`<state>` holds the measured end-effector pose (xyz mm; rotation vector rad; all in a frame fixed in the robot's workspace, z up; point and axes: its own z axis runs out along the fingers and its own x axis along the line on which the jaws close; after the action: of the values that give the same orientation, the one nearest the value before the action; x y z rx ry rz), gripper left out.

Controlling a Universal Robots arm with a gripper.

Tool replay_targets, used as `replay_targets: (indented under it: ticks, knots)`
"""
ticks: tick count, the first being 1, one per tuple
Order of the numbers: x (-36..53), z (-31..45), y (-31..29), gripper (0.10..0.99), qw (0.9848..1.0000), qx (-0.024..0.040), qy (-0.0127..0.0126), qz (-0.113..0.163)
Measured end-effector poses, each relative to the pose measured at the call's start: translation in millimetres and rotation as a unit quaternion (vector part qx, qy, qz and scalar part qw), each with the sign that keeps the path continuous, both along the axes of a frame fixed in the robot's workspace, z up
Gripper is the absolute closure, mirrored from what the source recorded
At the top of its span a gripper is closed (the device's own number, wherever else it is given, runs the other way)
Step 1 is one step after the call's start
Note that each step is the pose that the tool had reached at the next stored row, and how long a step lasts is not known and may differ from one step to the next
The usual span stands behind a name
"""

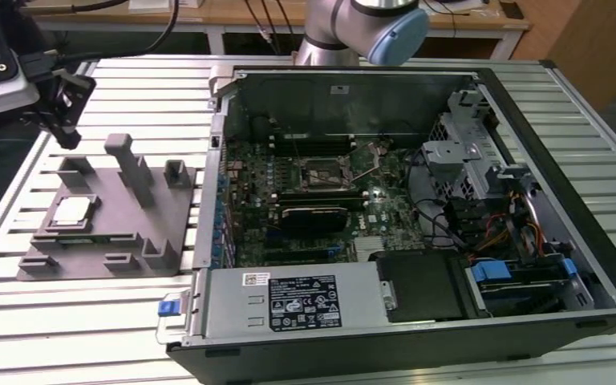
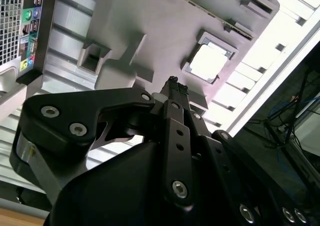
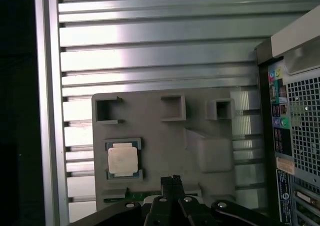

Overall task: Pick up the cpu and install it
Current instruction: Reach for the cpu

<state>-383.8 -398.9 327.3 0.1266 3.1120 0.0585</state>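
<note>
1 end effector point(image 3: 172, 180) hides fixture point(image 3: 165, 136) edge beside cpu point(image 3: 122, 161).

Legible text: none | black printed label point(image 1: 305, 310) and small white sticker point(image 1: 254, 279) on silver metal power-supply box point(image 1: 228, 309), at camera-side edge of open black computer case point(image 1: 394, 353): print was too small to read | dark label strip point(image 3: 284, 204) on case's perforated rear panel: unreadable | pale silvery square cpu point(image 3: 122, 161): no marking could be made out

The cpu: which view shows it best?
The first wrist view: the cpu is seen square-on, seated in a recess of the grey fixture. The second wrist view shows it tilted and glare-washed; the exterior view shows it distant, at the exterior view's left.
</note>
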Motion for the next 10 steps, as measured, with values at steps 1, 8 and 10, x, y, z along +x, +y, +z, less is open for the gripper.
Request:
replay_targets:
  ticks: [1,8,10]
  knots:
    - [-1.4,-0.8,0.0,0.98,1.0,0.0,0.0,0.0]
    - [-10.4,-7.1,0.0,0.98,1.0,-0.0006,-0.0001,0.0]
    - [-11.2,-9.6,-0.1,0.98,1.0,-0.0008,0.0,0.0]
